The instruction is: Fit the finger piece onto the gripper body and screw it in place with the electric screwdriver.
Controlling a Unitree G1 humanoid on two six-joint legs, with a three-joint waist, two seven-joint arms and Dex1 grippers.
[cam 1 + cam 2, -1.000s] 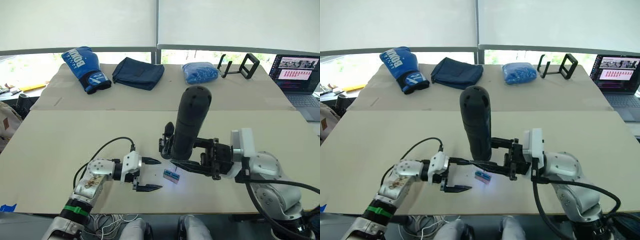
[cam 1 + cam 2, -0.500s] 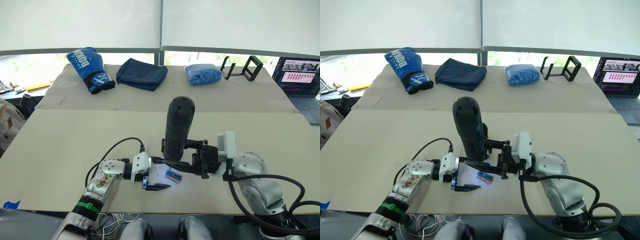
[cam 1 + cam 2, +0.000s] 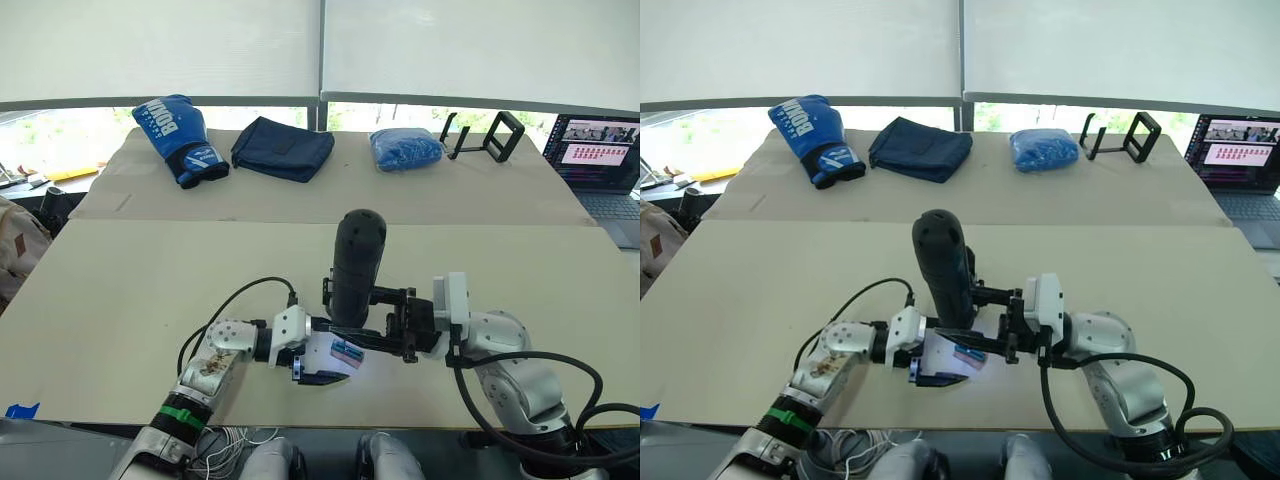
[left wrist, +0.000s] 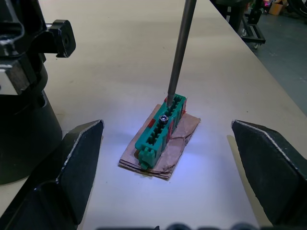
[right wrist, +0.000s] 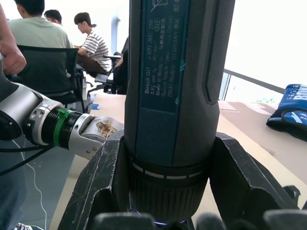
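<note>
My right gripper point(image 3: 366, 322) is shut on the electric screwdriver point(image 3: 356, 265), a thick dark cylinder held upright at the table's near middle. Its thin metal bit point(image 4: 180, 52) comes down onto the far end of a small green block point(image 4: 160, 127) that carries a silvery screw and lies on a scrap of brown card. My left gripper point(image 4: 165, 125) is open, one finger on each side of the block without touching it. A black assembly with a round base, apparently the gripper body point(image 4: 26, 120), stands just beyond the block, behind the screwdriver. The finger piece is out of view.
Along the far table edge lie a blue boxing glove point(image 3: 180, 138), a dark blue cloth point(image 3: 283, 147), a blue bundle point(image 3: 405, 148) and a black stand point(image 3: 480, 135). A laptop point(image 3: 600, 150) sits at the far right. People sit in the right wrist view's background point(image 5: 91, 48).
The camera has shifted. My left gripper has slid right until its open fingers flank the green block. The screwdriver stays upright in the right gripper over the block.
</note>
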